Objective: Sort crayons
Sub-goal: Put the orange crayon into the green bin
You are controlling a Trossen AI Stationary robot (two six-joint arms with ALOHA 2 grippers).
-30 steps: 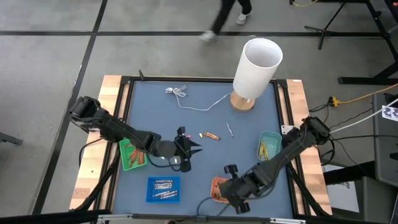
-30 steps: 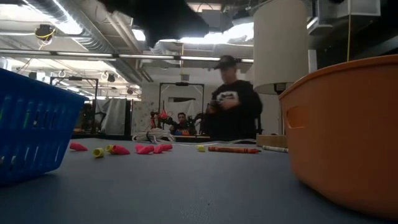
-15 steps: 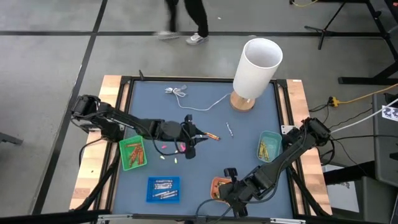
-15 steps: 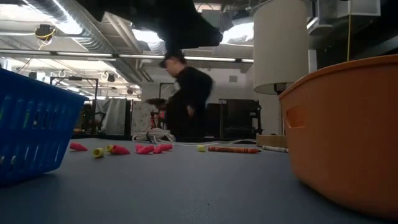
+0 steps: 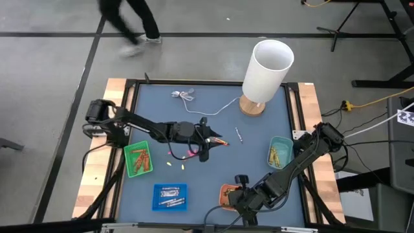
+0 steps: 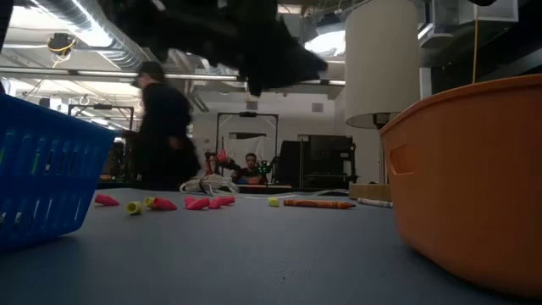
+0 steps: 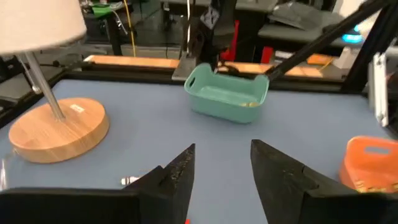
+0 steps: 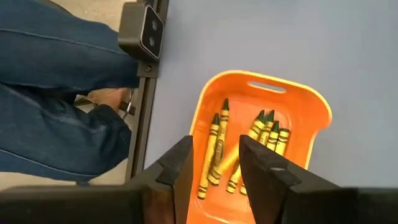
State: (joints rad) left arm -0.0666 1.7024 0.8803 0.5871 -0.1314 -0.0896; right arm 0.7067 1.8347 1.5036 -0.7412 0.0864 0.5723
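The left hand (image 5: 210, 144) hangs over the middle of the blue counter (image 5: 259, 129), fingers spread, holding nothing, just beside a loose orange crayon (image 5: 220, 142). The right hand (image 8: 214, 163) hovers above the orange tray (image 8: 311, 106) at the near edge, fingers apart and empty; yellow crayons (image 8: 264, 134) lie inside it

Grey concrete floor (image 5: 52, 71) with dark lines surrounds the table; a person (image 5: 126, 19) walks at eleven o'clock. Ceiling ducts (image 6: 76, 30) and strip lights hang overhead.
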